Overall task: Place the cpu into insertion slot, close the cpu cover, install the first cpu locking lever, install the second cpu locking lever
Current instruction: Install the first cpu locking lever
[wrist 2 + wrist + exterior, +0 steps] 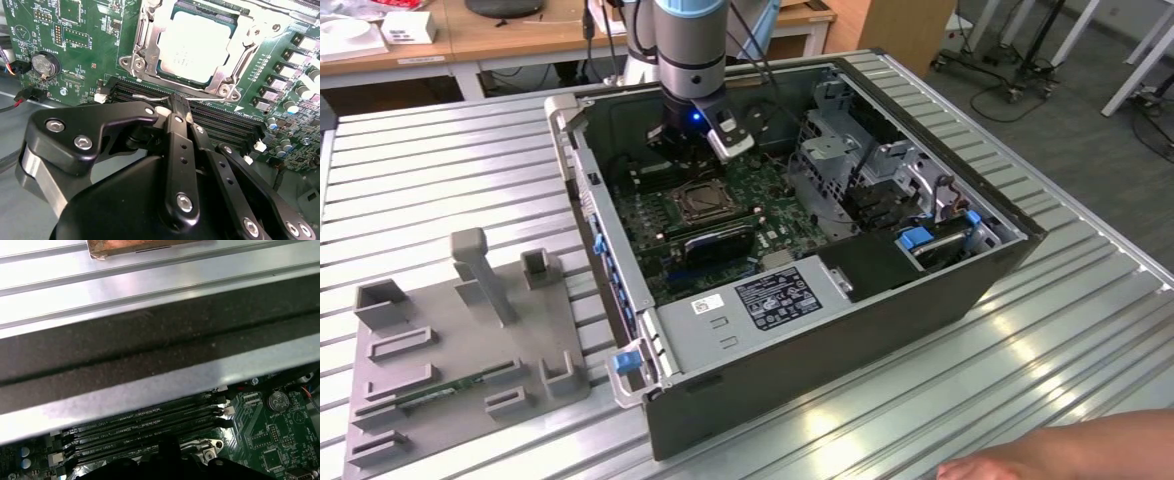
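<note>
Inside the open computer case [961,290], the cpu [196,44] lies flat in the insertion slot [698,203], its silvery top showing. The cpu cover [141,37] is down over it, framing the chip. A thin wire locking lever [147,97] runs along the slot's edge next to the memory slots. My gripper [179,106] is shut, and its tips rest partway along that lever; I cannot tell whether the wire is pinched. In the exterior view the gripper [683,150] hangs just behind the slot.
Long memory slots [225,122] lie beside the socket, with a coin battery [45,64] further off. A black heatsink [720,243], power supply [761,300] and drive cage [854,170] crowd the case. A grey fixture [454,340] is at the exterior view's left and a hand [1081,450] at its lower right.
</note>
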You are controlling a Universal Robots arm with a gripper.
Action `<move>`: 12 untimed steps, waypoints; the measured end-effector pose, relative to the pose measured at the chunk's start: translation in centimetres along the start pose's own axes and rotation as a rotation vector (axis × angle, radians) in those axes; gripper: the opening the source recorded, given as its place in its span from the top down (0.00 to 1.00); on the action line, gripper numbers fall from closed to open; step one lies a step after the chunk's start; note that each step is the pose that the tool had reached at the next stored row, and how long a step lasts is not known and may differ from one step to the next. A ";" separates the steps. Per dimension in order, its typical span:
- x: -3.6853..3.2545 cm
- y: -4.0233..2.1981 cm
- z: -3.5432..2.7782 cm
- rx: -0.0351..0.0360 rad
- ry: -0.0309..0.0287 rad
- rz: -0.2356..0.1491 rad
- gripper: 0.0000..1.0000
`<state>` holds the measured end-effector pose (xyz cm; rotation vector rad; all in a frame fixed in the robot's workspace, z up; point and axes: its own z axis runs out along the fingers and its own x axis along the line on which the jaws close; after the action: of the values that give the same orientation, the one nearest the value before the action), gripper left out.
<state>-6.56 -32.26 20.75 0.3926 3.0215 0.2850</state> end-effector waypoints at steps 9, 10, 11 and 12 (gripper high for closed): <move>0.03 0.11 0.08 -0.0098 0.0026 0.001 0.90; 0.01 0.11 0.09 -0.0099 0.0027 0.001 0.90; -0.02 0.12 0.09 -0.0100 0.0026 0.001 0.90; -0.08 0.13 0.11 -0.0101 0.0025 0.001 0.90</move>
<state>-6.44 -32.13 20.68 0.3935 3.0211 0.3010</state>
